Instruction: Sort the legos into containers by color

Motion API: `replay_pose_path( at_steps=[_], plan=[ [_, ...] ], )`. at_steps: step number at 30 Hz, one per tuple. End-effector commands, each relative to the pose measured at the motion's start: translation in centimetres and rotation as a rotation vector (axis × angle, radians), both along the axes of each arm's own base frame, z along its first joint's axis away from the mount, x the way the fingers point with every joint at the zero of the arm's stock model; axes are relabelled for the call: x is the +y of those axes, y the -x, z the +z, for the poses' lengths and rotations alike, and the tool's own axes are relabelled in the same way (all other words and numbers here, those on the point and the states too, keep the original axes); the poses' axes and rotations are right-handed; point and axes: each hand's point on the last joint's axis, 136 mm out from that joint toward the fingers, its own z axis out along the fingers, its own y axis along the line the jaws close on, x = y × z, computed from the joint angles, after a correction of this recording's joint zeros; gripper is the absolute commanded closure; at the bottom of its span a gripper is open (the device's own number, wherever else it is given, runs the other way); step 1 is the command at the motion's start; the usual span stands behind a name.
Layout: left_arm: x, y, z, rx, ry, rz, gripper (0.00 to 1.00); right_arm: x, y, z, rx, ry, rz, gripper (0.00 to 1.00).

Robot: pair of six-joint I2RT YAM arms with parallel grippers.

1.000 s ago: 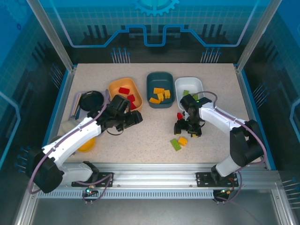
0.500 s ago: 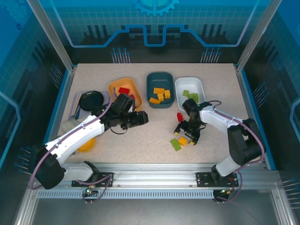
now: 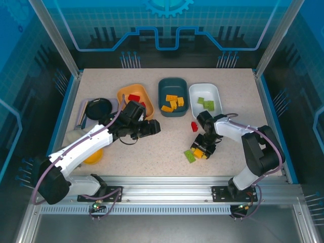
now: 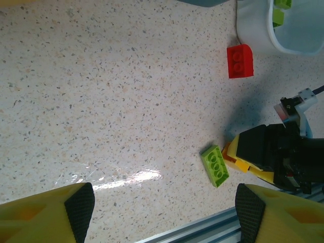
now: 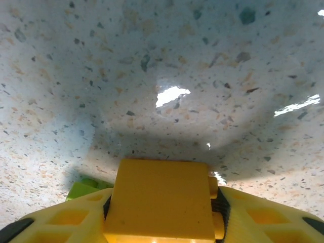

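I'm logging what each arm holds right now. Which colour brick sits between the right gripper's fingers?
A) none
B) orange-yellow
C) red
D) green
B: in the right wrist view an orange-yellow brick fills the gap between the fingers of the right gripper, while the green brick and red brick lie loose on the table.

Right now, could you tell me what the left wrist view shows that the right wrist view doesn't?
Left wrist view: a red brick, the white tub holding green bricks, and the open left gripper. Right wrist view: a close look at the yellow brick, clamped on both sides. Both: the right gripper shut on that brick, a loose green brick beside it.
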Motion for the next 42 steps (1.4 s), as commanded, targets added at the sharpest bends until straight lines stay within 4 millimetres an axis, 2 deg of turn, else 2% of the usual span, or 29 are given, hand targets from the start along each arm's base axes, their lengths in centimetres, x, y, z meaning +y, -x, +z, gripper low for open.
replay_pose_path(
  at_steps=[1,3,7,11,14,17,21,23,24,26,29,32,35,38,42],
  plan=[
    [-0.5,0.0,1.3,-0.034,0.038,-0.006,0.23,-0.3,-0.2,-0.3,-0.016,0.018,0.004,0.57],
    [-0.4,-0.2,1.5,-0.04,0.04,0.002,0.23,-0.6,-0.6,0.4,-0.049,0.036,0.023,0.63],
    [0.1,-1.1,3.2,-0.077,0.031,0.044,0.23,-0.5,-4.1,5.6,-0.246,0.073,0.113,0.66],
    [1.4,-3.3,5.4,-0.093,0.079,0.131,0.23,1.2,-9.3,11.0,-0.458,0.084,0.251,0.66],
    [2.8,-5.6,6.9,-0.105,0.153,0.211,0.23,3.5,-14.3,13.1,-0.566,0.073,0.351,0.66],
    [3.9,-7.9,7.8,-0.118,0.194,0.266,0.23,5.8,-19.8,13.7,-0.641,0.092,0.421,0.68],
    [4.8,-10.6,8.2,-0.13,0.251,0.326,0.23,8.6,-26.2,13.9,-0.72,0.096,0.469,0.68],
    [5.1,-11.6,8.3,-0.141,0.248,0.34,0.23,9.6,-29.1,12.9,-0.725,0.102,0.481,0.68],
    [5.1,-11.9,8.2,-0.141,0.244,0.343,0.23,9.9,-30.2,12.8,-0.734,0.106,0.484,0.68],
    [5.2,-12.5,8.2,-0.143,0.24,0.349,0.23,10.6,-32.7,11.4,-0.743,0.11,0.488,0.67],
    [5.2,-12.6,7.8,-0.135,0.231,0.348,0.23,11.4,-35.4,10.1,-0.773,0.089,0.476,0.67],
    [5.4,-12.3,7.3,-0.124,0.218,0.347,0.23,11.5,-37.1,8.2,-0.781,0.061,0.446,0.66],
    [5.4,-11.8,6.7,-0.11,0.217,0.342,0.23,12.1,-37.9,6.8,-0.794,0.028,0.45,0.58],
    [5.4,-11.2,6.0,-0.088,0.212,0.338,0.23,12.7,-38.1,6.8,-0.815,-0.001,0.477,0.46],
    [5.0,-10.5,5.1,-0.065,0.207,0.317,0.23,12.9,-37.6,9.1,-0.837,-0.023,0.488,0.39]
  ],
)
